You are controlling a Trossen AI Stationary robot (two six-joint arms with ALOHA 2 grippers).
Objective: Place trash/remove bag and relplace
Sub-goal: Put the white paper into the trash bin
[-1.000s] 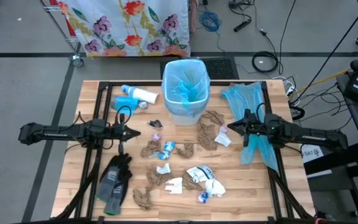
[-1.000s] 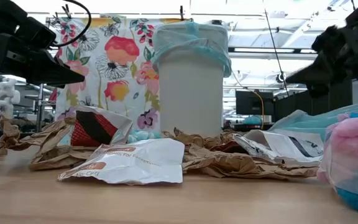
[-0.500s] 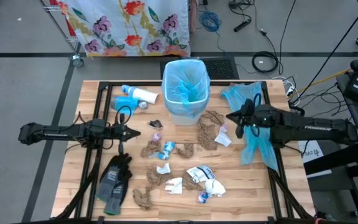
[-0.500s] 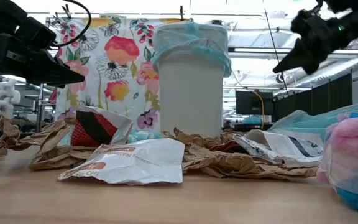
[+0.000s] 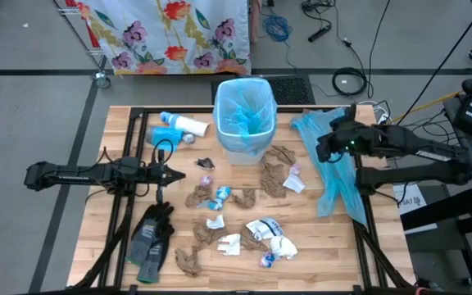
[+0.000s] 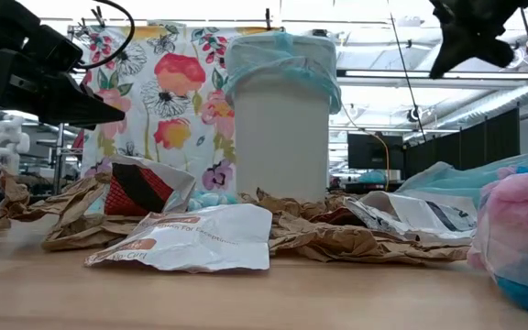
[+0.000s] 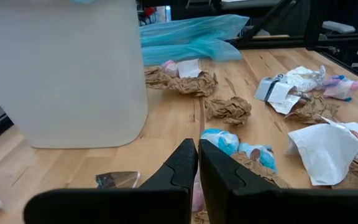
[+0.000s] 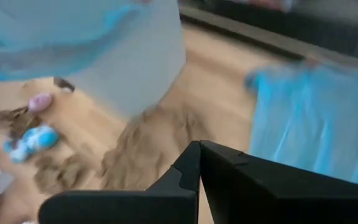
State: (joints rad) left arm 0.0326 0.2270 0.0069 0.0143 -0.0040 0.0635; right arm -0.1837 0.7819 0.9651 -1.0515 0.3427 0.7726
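A white bin (image 5: pixel 244 121) lined with a blue bag stands at the table's far middle. Trash lies scattered in front of it: brown paper wads (image 5: pixel 277 176), white wrappers (image 5: pixel 270 235) and bits with blue (image 5: pixel 220 195). My left gripper (image 5: pixel 180 174) hovers shut left of the trash, its shut fingers (image 7: pixel 198 157) pointing at the bin (image 7: pixel 67 68) and the wads (image 7: pixel 227 109). My right gripper (image 5: pixel 321 148) is shut and empty, raised high above a loose blue bag (image 5: pixel 333 164) right of the bin. In the low view it is near the top (image 6: pixel 440 64).
Dark grey gloves (image 5: pixel 150 236) lie at the near left. A white tube-shaped bottle (image 5: pixel 188 124) and a blue item lie left of the bin. A black frame rail (image 5: pixel 359 188) runs along the table's right side. A floral cloth (image 5: pixel 170 33) hangs beyond the far edge.
My right gripper has risen well above the table and drawn back toward the right and far edges, away from the wads beside the bin and over the loose blue bag. It stays shut. The trash and the bag lie as before.
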